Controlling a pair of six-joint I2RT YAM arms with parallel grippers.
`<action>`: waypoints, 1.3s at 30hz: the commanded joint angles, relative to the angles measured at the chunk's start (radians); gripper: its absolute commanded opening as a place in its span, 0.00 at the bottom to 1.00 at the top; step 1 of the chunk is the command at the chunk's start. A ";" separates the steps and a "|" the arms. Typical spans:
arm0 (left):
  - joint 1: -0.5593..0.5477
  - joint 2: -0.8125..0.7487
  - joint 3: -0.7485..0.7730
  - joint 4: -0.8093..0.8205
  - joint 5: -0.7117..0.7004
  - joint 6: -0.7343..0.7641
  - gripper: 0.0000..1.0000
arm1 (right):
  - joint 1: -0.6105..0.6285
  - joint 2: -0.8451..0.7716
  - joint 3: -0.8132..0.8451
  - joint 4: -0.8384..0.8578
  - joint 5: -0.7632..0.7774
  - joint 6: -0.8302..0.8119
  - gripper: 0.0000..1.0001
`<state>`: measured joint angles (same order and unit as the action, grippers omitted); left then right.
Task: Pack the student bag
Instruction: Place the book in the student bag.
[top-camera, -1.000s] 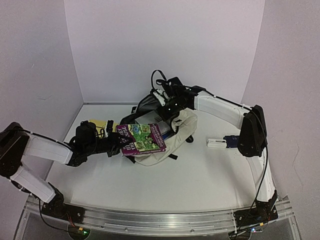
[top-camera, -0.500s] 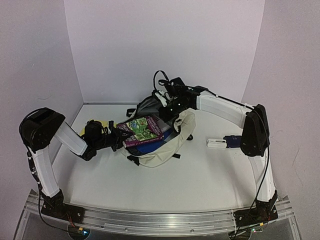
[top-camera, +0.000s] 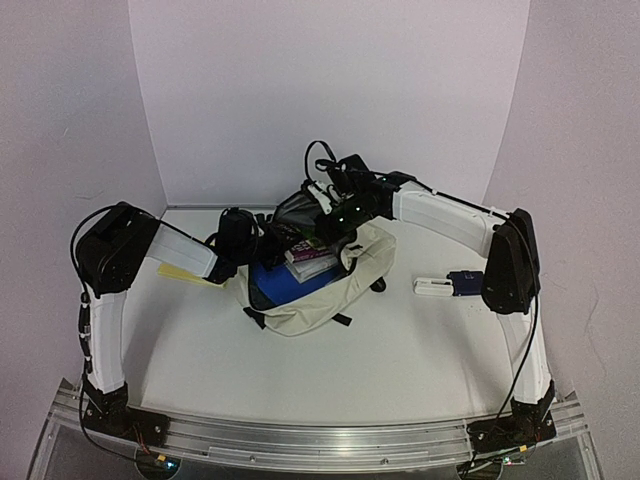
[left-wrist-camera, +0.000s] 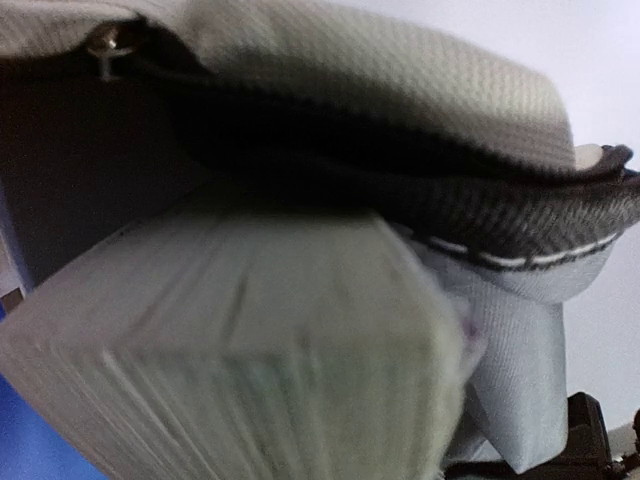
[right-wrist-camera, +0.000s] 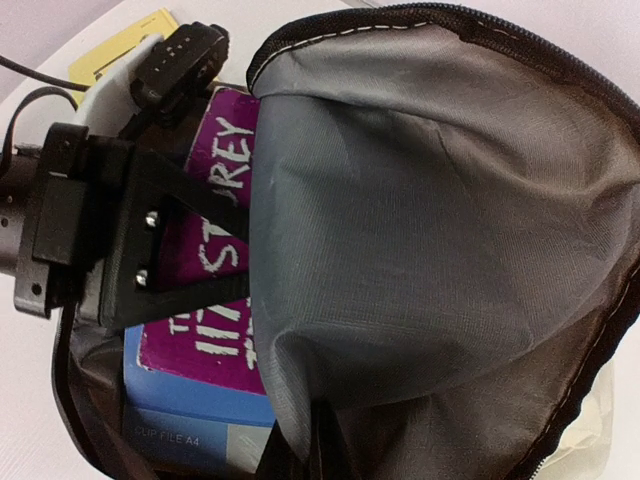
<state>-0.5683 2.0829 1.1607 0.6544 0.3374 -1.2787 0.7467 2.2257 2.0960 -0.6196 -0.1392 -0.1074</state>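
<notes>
The student bag (top-camera: 325, 300) lies in the middle of the table with its mouth held open. My right gripper (top-camera: 335, 208) is at the bag's far rim, shut on the top flap, and its grey lining (right-wrist-camera: 430, 220) fills the right wrist view. My left gripper (top-camera: 262, 238) is at the left side of the mouth, opening around a purple book (top-camera: 310, 250). The book (right-wrist-camera: 215, 260) sits partly inside on a blue clip file (right-wrist-camera: 190, 410), with a black left finger (right-wrist-camera: 185, 200) across its cover. The book's page edge (left-wrist-camera: 230, 340) fills the left wrist view under the bag rim (left-wrist-camera: 400, 130).
A yellow flat item (top-camera: 185, 272) lies on the table under the left forearm. A small white and blue object (top-camera: 447, 286) lies at the right, near the right arm's elbow. Walls close the back and both sides.
My left arm has folded back and swung the purple book from the bag's front-left into the open mouth. The blue file now shows in front of the book. The right gripper has held still.
</notes>
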 joint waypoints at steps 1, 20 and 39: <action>-0.015 -0.052 0.022 -0.203 -0.081 0.068 0.38 | 0.011 -0.080 0.025 0.029 -0.031 0.003 0.00; -0.090 -0.213 -0.076 -0.503 -0.164 0.104 0.68 | -0.003 -0.116 -0.032 0.026 -0.053 -0.005 0.00; -0.090 -0.030 0.274 -0.605 -0.069 0.283 0.40 | -0.073 -0.050 0.000 0.000 -0.058 -0.016 0.00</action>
<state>-0.6760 2.0775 1.3778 0.0908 0.2465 -1.0929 0.7177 2.1971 2.0504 -0.6170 -0.1767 -0.1154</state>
